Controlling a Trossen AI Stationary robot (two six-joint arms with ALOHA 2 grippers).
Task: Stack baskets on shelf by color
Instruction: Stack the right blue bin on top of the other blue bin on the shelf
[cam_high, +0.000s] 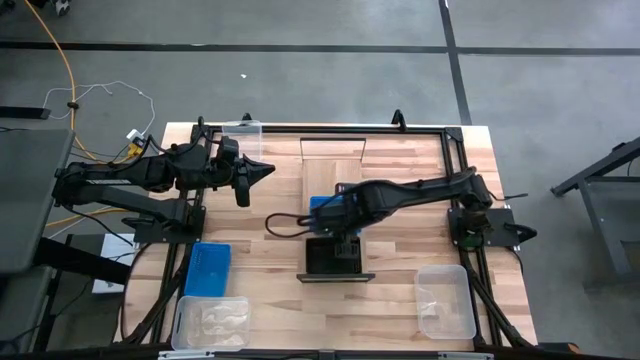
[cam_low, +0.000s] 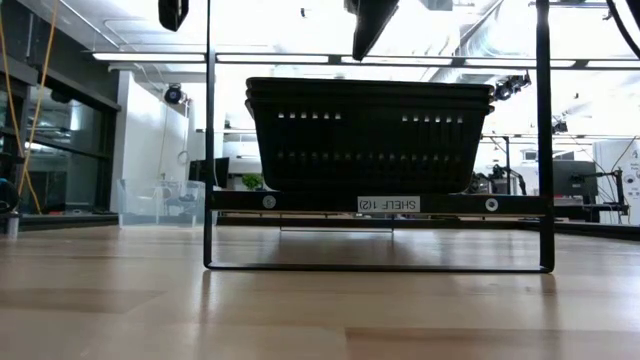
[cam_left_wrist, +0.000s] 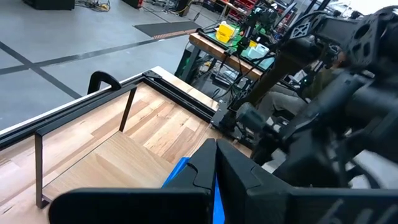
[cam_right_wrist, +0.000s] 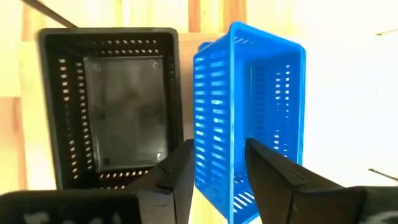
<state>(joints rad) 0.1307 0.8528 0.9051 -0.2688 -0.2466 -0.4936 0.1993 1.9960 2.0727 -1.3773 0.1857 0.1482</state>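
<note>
just under the right gripper (cam_right_wrist: 214, 171), fingers part open w/ a narrow gap, sits a blue basket (cam_right_wrist: 249, 118). its near long wall runs straight into that gap; looks just let go or about to be taken, can't tell which. its long axis runs away from the fingers, and it seems tilted. close beside it, a black basket (cam_right_wrist: 112, 102) rests on the shelf (cam_high: 335, 265), parallel; that wall crowds one finger. farther left, another blue basket (cam_high: 207, 268) and a clear one (cam_high: 210, 322) on the table, one more clear (cam_high: 445, 298) at right. left gripper (cam_high: 262, 171) waits shut, well apart; right arm is nearer.
</note>
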